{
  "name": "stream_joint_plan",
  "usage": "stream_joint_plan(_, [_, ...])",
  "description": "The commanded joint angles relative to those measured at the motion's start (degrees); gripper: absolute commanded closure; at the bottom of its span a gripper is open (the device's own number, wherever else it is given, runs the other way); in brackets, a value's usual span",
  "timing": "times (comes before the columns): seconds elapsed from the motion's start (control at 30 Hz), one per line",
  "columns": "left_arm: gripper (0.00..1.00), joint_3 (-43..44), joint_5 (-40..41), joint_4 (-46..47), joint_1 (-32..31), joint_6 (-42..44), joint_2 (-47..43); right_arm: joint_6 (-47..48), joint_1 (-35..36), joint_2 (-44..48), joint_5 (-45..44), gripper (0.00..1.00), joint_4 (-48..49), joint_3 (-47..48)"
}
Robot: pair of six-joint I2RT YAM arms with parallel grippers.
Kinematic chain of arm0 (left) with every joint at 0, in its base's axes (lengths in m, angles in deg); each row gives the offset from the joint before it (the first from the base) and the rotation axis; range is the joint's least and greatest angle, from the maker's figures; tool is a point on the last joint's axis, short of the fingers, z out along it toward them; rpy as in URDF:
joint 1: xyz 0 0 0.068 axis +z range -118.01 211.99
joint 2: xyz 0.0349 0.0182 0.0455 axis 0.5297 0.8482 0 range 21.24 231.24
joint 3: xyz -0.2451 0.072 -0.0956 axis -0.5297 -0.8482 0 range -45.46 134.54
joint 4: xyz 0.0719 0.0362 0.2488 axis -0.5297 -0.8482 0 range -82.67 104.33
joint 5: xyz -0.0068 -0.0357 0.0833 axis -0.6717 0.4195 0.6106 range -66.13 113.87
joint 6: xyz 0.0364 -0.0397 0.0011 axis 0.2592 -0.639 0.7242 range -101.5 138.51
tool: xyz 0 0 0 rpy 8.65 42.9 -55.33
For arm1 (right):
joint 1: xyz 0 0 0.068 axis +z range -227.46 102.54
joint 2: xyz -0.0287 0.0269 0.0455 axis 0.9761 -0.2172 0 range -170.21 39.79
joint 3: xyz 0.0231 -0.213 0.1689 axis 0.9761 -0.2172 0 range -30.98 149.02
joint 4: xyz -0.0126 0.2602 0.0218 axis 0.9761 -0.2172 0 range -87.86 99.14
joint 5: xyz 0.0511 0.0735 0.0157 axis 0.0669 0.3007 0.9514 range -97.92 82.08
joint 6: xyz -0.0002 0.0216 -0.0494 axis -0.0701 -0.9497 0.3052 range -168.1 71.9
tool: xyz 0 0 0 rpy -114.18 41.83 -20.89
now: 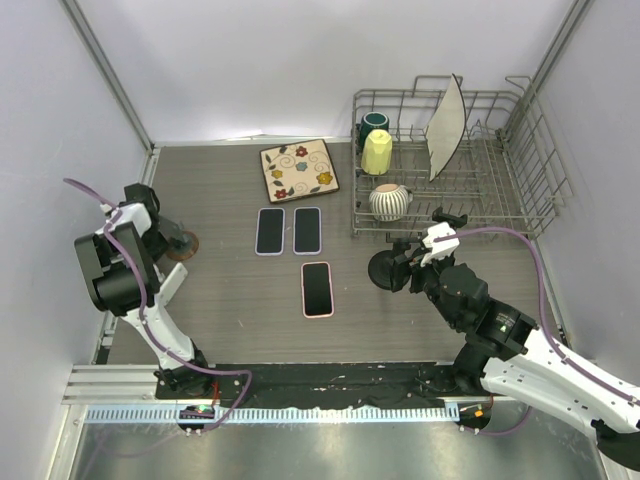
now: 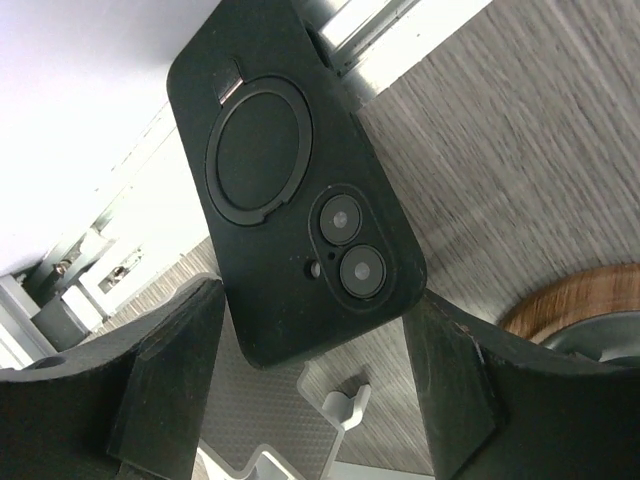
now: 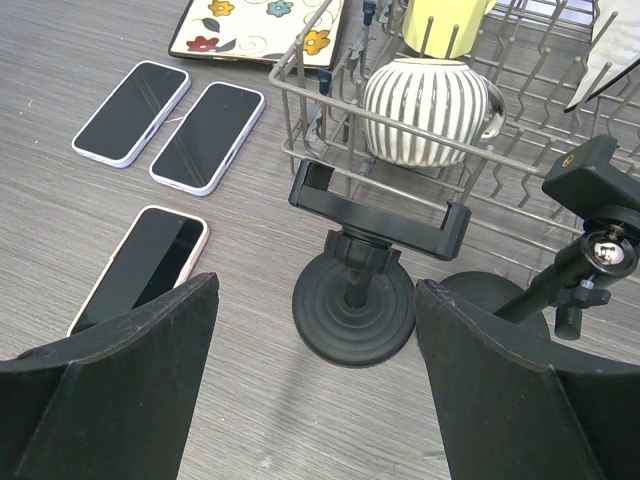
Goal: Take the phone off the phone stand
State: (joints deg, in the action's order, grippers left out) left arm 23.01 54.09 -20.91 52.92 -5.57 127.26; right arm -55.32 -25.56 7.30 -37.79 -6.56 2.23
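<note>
Grey wood-grain table (image 1: 230,290) runs out to white walls on three sides. My left gripper (image 2: 315,305) has its fingers (image 2: 170,370) spread on either side of the phone (image 2: 290,180), which is in a black case with its back and twin lenses turned toward my wrist. Both edges of the phone sit very close to my fingers (I cannot tell whether they are pressing on it or only flanking it). Just below the phone is a pale bracket (image 2: 335,410), and I cannot tell whether the phone rests in it. A round wooden base (image 2: 570,300) lies on the table to the right of that gripper.

My right gripper (image 3: 315,288) is spread wide and holds nothing. Straight ahead of it stands a black phone stand (image 3: 375,215) on a round foot. To the left of this gripper a pink-edged phone (image 3: 145,265) lies flat, with two pale-edged phones (image 3: 208,135) further ahead. Beyond the black stand is a wire dish rack (image 1: 520,190) holding a striped mug (image 3: 430,110).
</note>
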Motion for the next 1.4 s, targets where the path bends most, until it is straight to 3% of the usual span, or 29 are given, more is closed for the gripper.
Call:
stream_joint_plan(0.0, [0.25,2.2,2.56,2.28,0.52,1.22,1.47,0.72,0.04,0.41,-0.01,0.16,0.76,2.03])
stream_joint_plan(0.27, [0.36,3.08,4.41,2.9,0.6,2.45,2.88,0.63,-0.04,-0.12,-0.02,0.16,0.76,1.86])
stream_joint_plan(0.57, [0.74,3.34,1.69,2.99,0.52,2.98,-0.28,0.54,0.04,-1.0,0.34,0.16,1.03,1.86])
stream_joint_plan(0.83, [1.0,3.34,2.65,0.79,-0.54,3.24,-9.06,0.63,0.04,-1.61,0.69,0.16,1.2,1.94])
stream_joint_plan(1.07, [1.0,3.17,7.22,-1.58,-1.59,2.28,-14.78,0.54,0.04,-1.79,1.04,0.16,1.2,2.03])
stream_joint_plan(1.37, [1.0,1.15,7.84,-0.71,-2.64,1.57,-30.07,1.16,-0.04,-2.67,2.7,0.16,2.17,2.74])
